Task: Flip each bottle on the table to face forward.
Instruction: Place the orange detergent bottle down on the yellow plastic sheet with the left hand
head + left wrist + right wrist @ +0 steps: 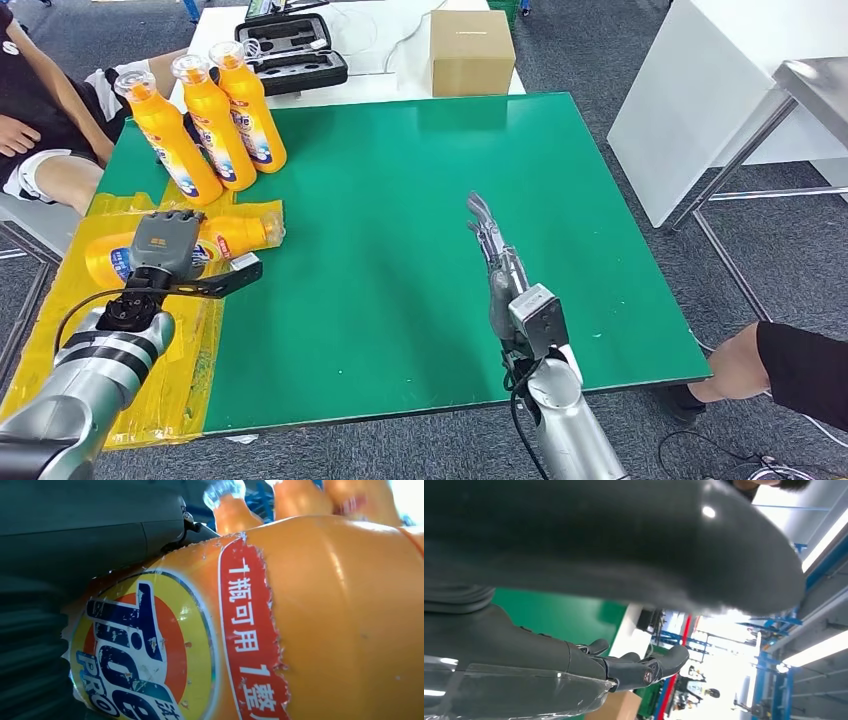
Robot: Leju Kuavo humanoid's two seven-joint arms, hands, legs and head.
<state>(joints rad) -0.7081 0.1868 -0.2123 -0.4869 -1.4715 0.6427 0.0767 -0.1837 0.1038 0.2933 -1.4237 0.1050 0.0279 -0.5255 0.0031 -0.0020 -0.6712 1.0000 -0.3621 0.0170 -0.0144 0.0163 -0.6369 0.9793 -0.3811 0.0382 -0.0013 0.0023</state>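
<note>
One detergent bottle [225,238] held in the left hand above the green table's [400,250] left edge; right hand [490,240] fingers extended, empty; roll label-up gently.

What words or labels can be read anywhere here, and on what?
"Tide PRO": round logo on the held bottle, seen in the left wrist view, partly cut off.
"1瓶可用 1整": red strip beside that logo; the rest runs out of frame.
Labels on the three standing bottles: too small to read.
Marking on the left hand: too small to read.
</note>
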